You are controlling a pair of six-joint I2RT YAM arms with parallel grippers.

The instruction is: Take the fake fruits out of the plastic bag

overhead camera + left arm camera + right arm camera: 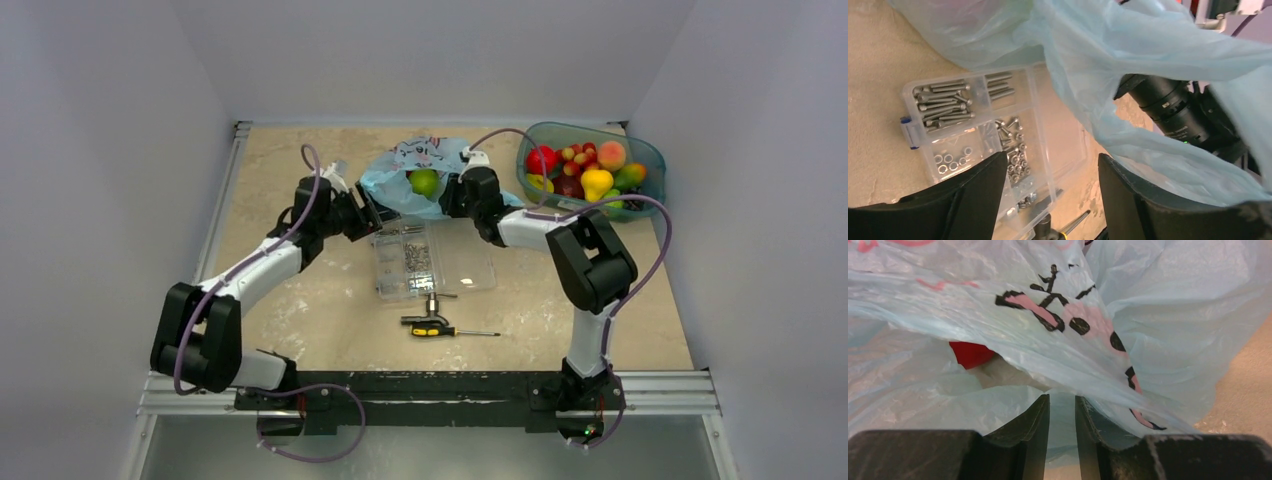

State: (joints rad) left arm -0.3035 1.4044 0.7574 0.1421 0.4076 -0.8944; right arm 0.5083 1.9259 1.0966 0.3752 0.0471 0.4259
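While the left gripper [1052, 167] hangs over the clear screw box [430, 262] in the middle of the table [300, 300], its jaws are wide apart with nothing in them. At 12 o'clock from that box sits the plastic bag [400, 162]. A green apple [424, 182] peeks out of its mouth and a red fruit [970, 354] lies deeper inside. The right gripper [1062, 407], at the bag's 3 o'clock side, has its jaws nearly together, empty and close to the thin blue film. That film looks slippery, so it could slide out of a grip or rip if pulled hard, and the apple could roll away. A teal tub [652, 165] of fruit sits at 2 o'clock. The table top is pale and sandy, with plain grey walls around it.
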